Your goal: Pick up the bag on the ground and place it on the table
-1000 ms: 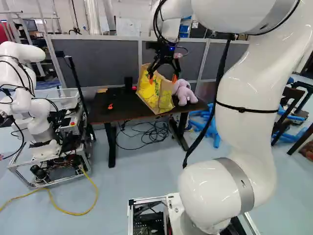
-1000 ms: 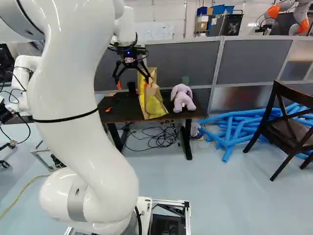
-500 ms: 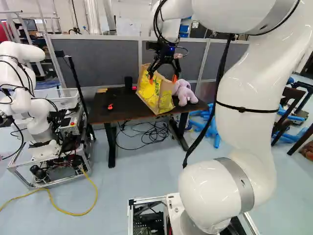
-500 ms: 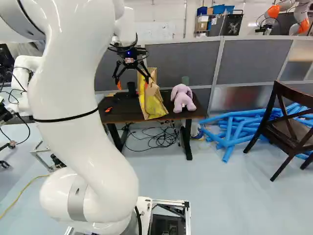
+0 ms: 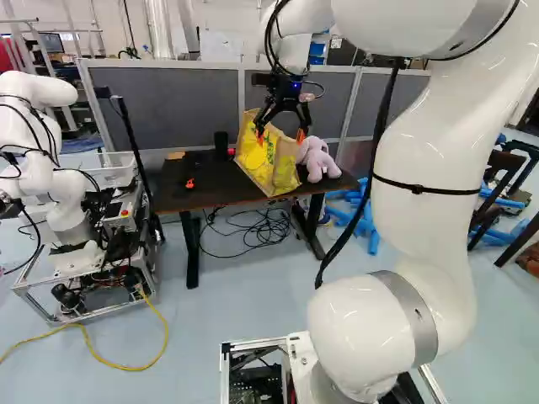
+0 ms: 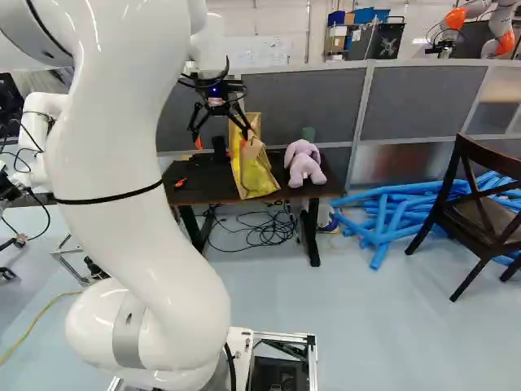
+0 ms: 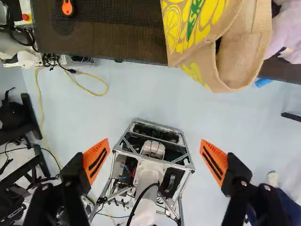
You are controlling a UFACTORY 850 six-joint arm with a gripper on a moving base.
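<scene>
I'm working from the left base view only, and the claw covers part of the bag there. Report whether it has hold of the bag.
Observer: It doesn't. The wrist view shows the claw open, its orange pads wide apart with nothing gripped between them. The bag lies ahead of it.
Operator: On my screen the bag overlaps the purple plush toy. Check the spacing from another angle.
Observer: The right base view shows a narrow dark gap between the bag and the plush toy beside it. I can't tell whether they touch farther back.
</scene>
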